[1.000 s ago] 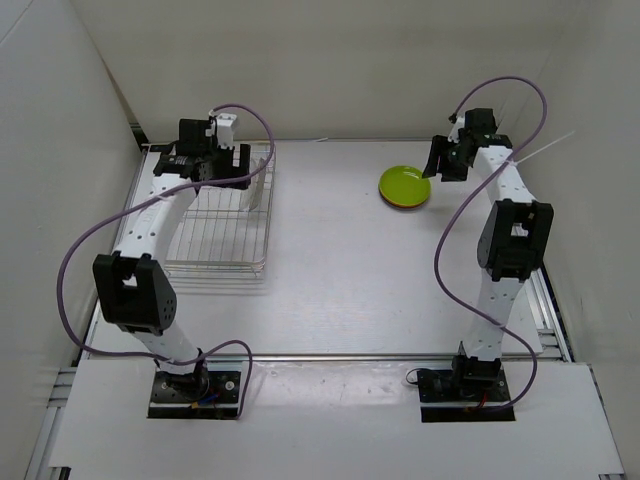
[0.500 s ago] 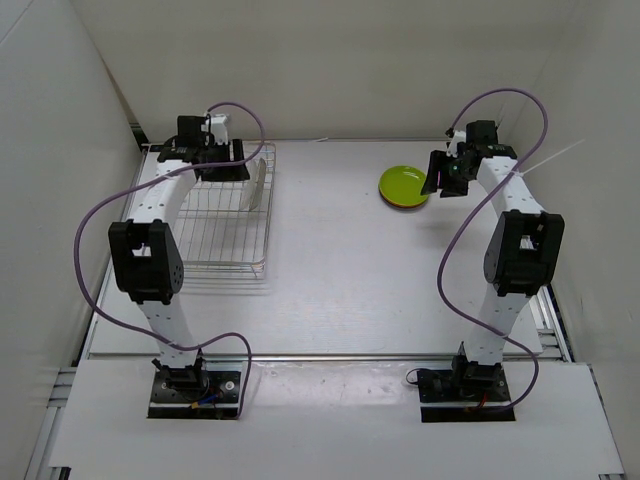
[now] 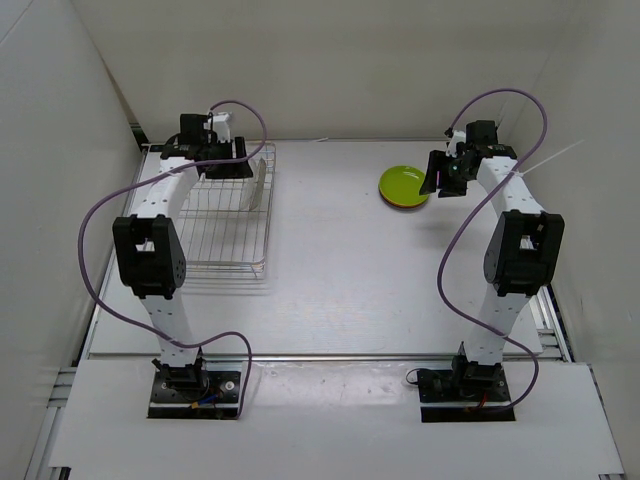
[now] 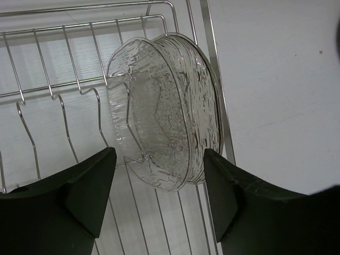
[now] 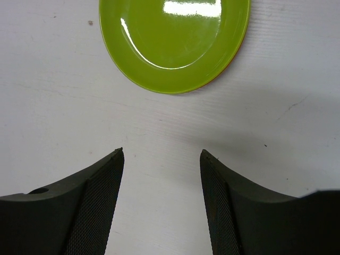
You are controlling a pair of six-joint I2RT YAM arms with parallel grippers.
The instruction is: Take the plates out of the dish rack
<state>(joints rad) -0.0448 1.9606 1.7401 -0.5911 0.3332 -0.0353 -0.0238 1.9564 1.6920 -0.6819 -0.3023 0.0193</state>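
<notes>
The silver wire dish rack [image 3: 212,264] stands at the back left. A clear glassy plate [image 3: 258,185] stands on edge at its far right side. In the left wrist view the plate [image 4: 164,111] leans between the rack wires [image 4: 49,89]. My left gripper [image 3: 225,165] is open just above it, its jaws [image 4: 159,159] on either side of the plate's upper rim without touching. The lime green plate [image 3: 404,184] lies flat at the back right on the orange plate [image 3: 398,204]. My right gripper [image 3: 437,175] is open and empty just off the green plate [image 5: 175,42]. The black plate is out of view.
White walls close in the table at the back and on both sides. The rack's raised right side wire [image 4: 215,79] runs right beside the clear plate. Purple cables loop off both arms.
My left arm has swung its elbow inward and brought the gripper back over the clear plate. My right gripper has drawn slightly toward the front. Little moved in the last half second.
</notes>
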